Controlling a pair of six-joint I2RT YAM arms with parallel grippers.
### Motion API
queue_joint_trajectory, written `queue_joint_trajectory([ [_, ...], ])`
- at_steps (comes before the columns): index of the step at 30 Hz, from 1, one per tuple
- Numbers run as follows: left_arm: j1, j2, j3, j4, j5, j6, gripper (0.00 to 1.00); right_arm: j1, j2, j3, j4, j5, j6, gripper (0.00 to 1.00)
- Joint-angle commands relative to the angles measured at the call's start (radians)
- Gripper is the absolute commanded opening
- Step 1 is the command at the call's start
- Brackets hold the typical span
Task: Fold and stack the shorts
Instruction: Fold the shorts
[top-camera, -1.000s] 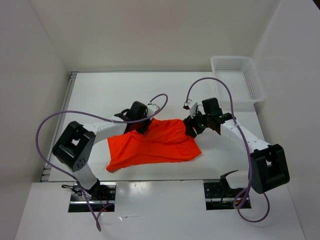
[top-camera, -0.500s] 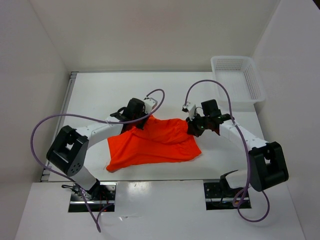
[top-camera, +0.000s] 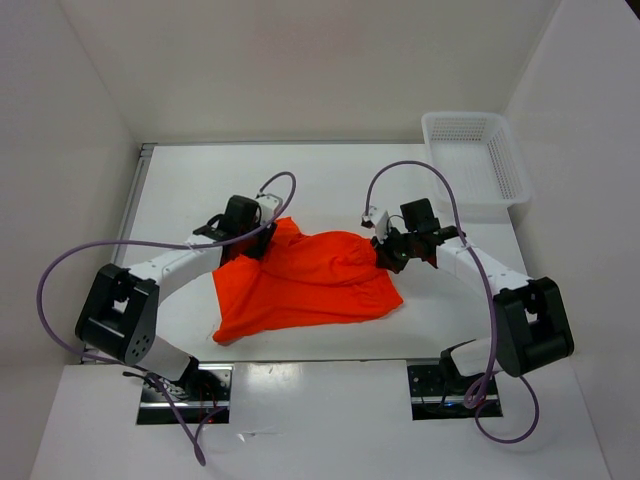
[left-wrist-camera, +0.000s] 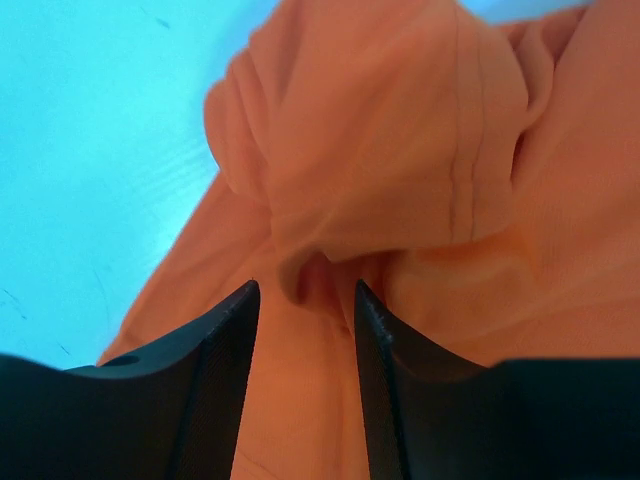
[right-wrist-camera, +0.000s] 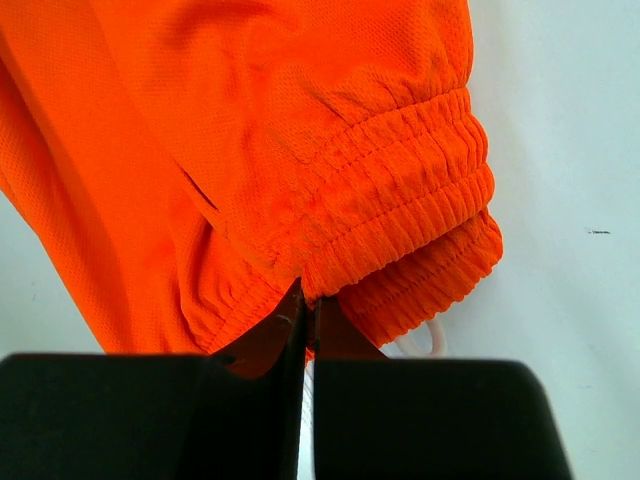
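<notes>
The shorts (top-camera: 310, 280) are bright orange-red cloth lying rumpled on the white table, between my two arms. My left gripper (top-camera: 258, 245) is at their upper left corner. In the left wrist view its jaws (left-wrist-camera: 305, 290) stand open, with bunched cloth (left-wrist-camera: 400, 150) lying under and just ahead of them. My right gripper (top-camera: 383, 258) is at the right edge of the shorts. In the right wrist view it (right-wrist-camera: 305, 305) is shut on the elastic waistband (right-wrist-camera: 400, 200), and a white drawstring loop (right-wrist-camera: 425, 340) pokes out beside the fingers.
A white mesh basket (top-camera: 475, 155) stands at the back right corner of the table (top-camera: 200, 180). Purple cables arc over both arms. White walls close in the table on the left, back and right.
My left gripper has opened and let go of the cloth after carrying the upper left corner leftward. The right gripper has stayed at the waistband.
</notes>
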Motion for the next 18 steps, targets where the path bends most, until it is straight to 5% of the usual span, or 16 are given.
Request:
queue_joint_trajectory([
  [1,-0.005,-0.024,-0.012,0.003,0.018,0.003,0.51,0.007,0.004,0.041,0.007,0.011,-0.024,0.0],
  [9,-0.005,-0.034,0.167,-0.046,0.085,0.003,0.61,0.007,0.013,0.041,-0.004,0.002,-0.056,0.0],
  [18,-0.178,-0.04,0.166,-0.129,0.136,0.003,0.62,0.007,0.031,0.041,-0.004,0.011,-0.056,0.0],
])
